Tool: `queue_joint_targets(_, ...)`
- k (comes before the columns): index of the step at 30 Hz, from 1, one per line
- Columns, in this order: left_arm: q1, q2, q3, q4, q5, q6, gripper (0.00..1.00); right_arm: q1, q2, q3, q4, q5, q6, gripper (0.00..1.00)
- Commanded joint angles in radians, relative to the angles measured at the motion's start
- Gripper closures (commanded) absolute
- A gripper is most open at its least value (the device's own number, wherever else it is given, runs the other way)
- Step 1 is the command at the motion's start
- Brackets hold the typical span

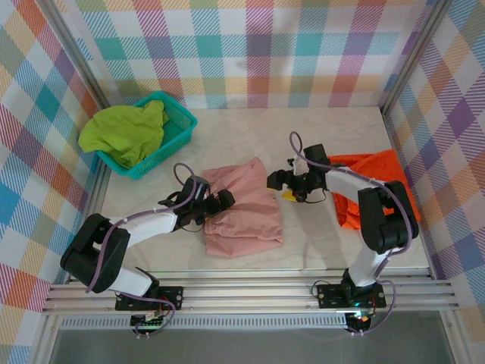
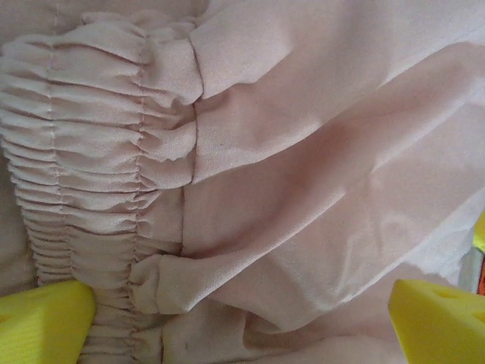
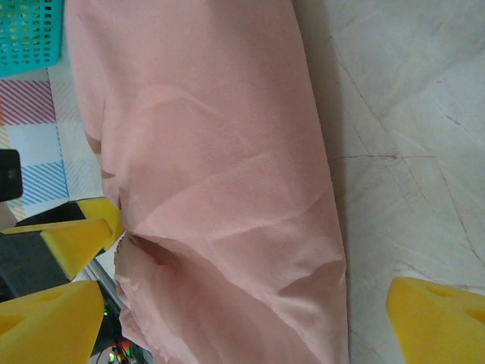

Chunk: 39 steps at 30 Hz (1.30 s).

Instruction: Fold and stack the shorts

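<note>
The dusty pink shorts [image 1: 244, 211] lie folded in the middle of the table. My left gripper [image 1: 220, 202] stands open at their left edge, its yellow fingertips [image 2: 42, 322] spread over the gathered waistband [image 2: 91, 152]. At the right edge of the pink shorts [image 3: 220, 189] my right gripper [image 1: 283, 182] is also open, one yellow pad [image 3: 439, 318] over bare table. The orange shorts [image 1: 373, 168] lie crumpled at the right, partly under the right arm. The lime green shorts [image 1: 125, 133] are heaped in the teal basket [image 1: 180, 125].
The pale marble-look table [image 1: 318, 243] is walled by plaid panels on three sides. An aluminium rail [image 1: 250, 292] runs along the near edge. The left gripper's yellow finger [image 3: 76, 239] and the basket's corner [image 3: 30, 34] show in the right wrist view.
</note>
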Motion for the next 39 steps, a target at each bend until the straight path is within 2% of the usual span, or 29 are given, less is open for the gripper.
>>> queue_joint_targets(1,-0.006,0.021,-0.041,0.025,-0.029,-0.01,0.0,0.026,0.032,-0.011,0.039,-0.047,-0.022,0.06)
queue_joint_targets(17,-0.006,0.036,-0.047,0.027,-0.034,-0.007,0.0,0.049,0.116,-0.001,0.061,-0.05,-0.017,0.08)
queue_joint_targets(29,-0.006,0.061,-0.046,0.045,-0.03,-0.01,0.0,0.08,0.149,-0.04,0.217,-0.143,0.099,0.2)
queue_joint_targets(33,-0.005,0.055,-0.05,0.043,-0.029,-0.011,0.0,0.082,0.145,-0.031,0.206,-0.12,0.095,0.3)
queue_joint_targets(36,-0.006,0.044,-0.052,0.042,-0.032,-0.013,0.0,0.083,0.139,-0.026,0.192,-0.095,0.084,0.44)
queue_joint_targets(39,-0.006,0.02,-0.058,0.046,-0.039,-0.021,0.0,0.086,0.122,-0.019,0.166,-0.057,0.056,0.64)
